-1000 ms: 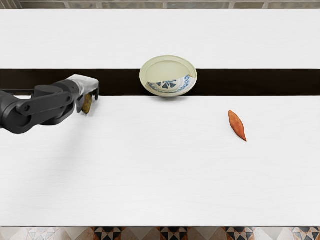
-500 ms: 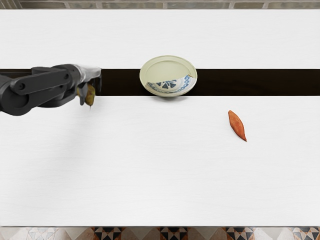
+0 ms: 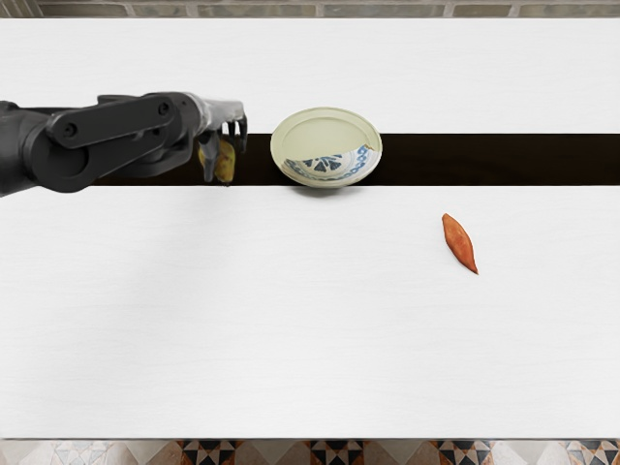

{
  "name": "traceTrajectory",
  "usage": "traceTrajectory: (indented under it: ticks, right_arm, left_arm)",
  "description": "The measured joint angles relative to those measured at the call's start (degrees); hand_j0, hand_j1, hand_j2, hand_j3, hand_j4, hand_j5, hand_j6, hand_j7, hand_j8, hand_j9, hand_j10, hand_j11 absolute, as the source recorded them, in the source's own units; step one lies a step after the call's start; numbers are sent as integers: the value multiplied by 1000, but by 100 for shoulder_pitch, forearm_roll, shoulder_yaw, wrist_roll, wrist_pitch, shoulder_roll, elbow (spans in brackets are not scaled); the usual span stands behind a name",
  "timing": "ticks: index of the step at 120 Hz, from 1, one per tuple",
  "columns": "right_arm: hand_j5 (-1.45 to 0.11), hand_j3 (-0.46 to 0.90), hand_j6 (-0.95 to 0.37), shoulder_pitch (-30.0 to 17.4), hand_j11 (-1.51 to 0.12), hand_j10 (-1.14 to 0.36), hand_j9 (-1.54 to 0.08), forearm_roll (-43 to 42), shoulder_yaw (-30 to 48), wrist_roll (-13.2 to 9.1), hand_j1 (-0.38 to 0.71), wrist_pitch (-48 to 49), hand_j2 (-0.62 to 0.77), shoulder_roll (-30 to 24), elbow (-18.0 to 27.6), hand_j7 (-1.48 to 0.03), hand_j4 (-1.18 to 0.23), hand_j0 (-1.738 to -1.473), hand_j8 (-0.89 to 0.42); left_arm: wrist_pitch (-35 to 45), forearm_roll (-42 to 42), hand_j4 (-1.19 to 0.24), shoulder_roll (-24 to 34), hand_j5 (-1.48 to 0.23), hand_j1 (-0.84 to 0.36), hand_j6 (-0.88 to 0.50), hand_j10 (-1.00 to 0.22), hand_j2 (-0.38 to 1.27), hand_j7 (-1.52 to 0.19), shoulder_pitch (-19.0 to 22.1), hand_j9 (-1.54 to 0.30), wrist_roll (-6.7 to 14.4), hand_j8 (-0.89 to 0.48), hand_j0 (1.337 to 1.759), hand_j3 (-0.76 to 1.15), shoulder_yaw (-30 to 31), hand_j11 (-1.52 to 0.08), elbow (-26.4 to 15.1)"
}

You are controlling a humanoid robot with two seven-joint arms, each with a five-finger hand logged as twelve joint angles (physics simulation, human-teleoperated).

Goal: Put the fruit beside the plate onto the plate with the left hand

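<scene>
We see a slender orange sweet potato lying on a white table. A dark gap crosses the tabletop. Patterned floor tiles show below.

A short open stretch above the dark gap is lying between the left hand, which is curling around the fruit, and the rim of the plate. The orange root is lying well apart toward the right edge of the table, leaving the near half wide open.

You've got a plain white table with a dark band running straight across it, evenly lit. Patterned floor tiles peek out along the bottom edge, and a brick-like strip runs along the top.
</scene>
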Motion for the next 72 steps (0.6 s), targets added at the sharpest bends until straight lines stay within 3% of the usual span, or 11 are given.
traceTrajectory:
  ticks: [18, 34, 72]
  right_arm:
    - [-38, 0, -29, -5, -38, -29, -38, 10, 2, 0, -314, 0, -6, 0, -10, -38, -29, -1658, -29]
    - [-38, 0, -29, -26, -38, -29, -38, 13, 2, 0, -314, 0, -6, 0, -14, -38, -29, -1658, -29]
    - [-38, 0, -29, -129, -38, -29, -38, 14, 3, 0, -314, 0, -6, 0, -107, -38, -29, -1658, -29]
  left_arm:
    - [358, 16, -637, -51, -874, -363, -503, -645, 677, -862, 17, -859, -221, -496, 1658, 0, -48, -862, 27]
    - [614, 32, -644, -368, -884, -397, -494, -653, 756, -877, 27, -867, -567, -490, 1657, 0, -82, -869, 260]
    - [1105, 156, -642, -994, -915, -381, -483, -662, 717, -900, 27, -880, -1293, -475, 1657, 0, -40, -881, 704]
